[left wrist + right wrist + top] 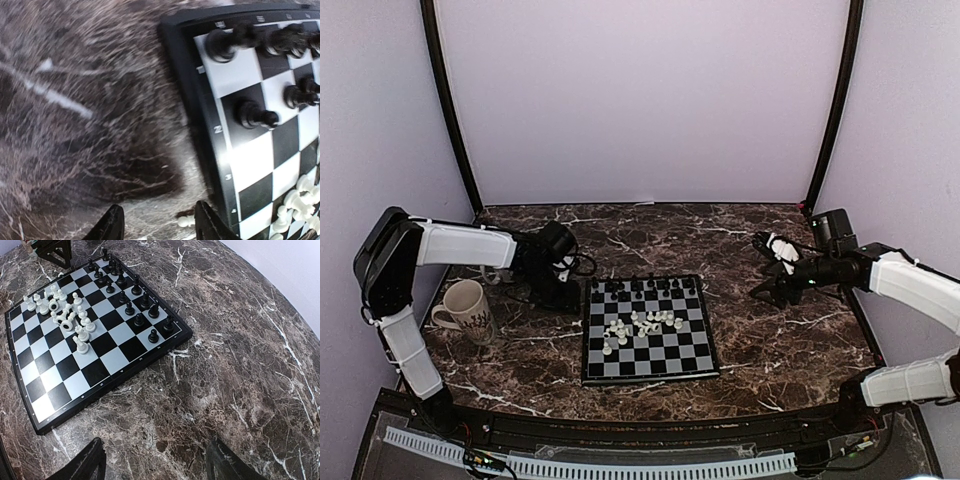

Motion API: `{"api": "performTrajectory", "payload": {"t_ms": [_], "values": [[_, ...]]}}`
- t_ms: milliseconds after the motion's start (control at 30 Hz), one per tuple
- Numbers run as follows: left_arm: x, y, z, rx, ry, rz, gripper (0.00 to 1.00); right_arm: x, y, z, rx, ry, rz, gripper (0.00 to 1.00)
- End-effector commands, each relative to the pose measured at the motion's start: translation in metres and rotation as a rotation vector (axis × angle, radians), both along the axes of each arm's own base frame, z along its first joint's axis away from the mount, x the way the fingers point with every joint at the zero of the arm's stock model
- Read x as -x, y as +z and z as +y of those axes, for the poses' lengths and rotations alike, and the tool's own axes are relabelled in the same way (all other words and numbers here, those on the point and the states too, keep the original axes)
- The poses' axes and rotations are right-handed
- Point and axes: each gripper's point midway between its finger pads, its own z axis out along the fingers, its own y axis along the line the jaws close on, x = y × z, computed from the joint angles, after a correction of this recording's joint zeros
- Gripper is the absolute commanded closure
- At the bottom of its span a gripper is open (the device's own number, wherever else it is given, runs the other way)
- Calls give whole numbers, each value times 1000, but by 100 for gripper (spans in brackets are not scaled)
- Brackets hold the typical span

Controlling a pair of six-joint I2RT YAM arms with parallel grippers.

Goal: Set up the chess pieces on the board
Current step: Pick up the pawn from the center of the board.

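The chessboard (648, 352) lies at the table's middle. Black chess pieces (645, 287) stand on its two far rows. White pieces (642, 327) lie heaped near its middle. My left gripper (566, 295) hangs open and empty low over the marble just left of the board's far left corner. In the left wrist view, one white piece (185, 220) lies on the marble between its fingertips (205, 222), beside the board's rim (192, 110). My right gripper (768, 288) is open and empty above the marble right of the board; the right wrist view shows the board (107, 367) and white pieces (65, 320).
A white patterned mug (468, 309) stands left of the board, beside the left arm. The table is dark veined marble (780, 340) inside a white-walled enclosure with black corner posts.
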Motion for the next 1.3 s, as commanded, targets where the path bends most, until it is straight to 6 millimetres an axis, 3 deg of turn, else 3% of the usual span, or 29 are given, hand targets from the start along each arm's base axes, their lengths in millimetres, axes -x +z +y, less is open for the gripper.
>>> {"api": "performTrajectory", "payload": {"t_ms": [0, 133, 300, 433, 1267], "values": [[14, 5, 22, -34, 165, 23, 50, -2, 0, 2, 8, 11, -13, 32], [21, 4, 13, 33, 230, 54, 52, -1, -4, 4, 25, 21, -2, 33], [24, -8, 9, 16, 240, 97, 55, 2, -9, 8, 41, 38, 7, 33], [38, -14, 2, -3, 215, 118, 55, 3, -9, 9, 45, 44, 5, 33], [81, -23, 39, -180, 203, 184, 59, 7, -19, 14, 79, 69, 24, 34]]}}
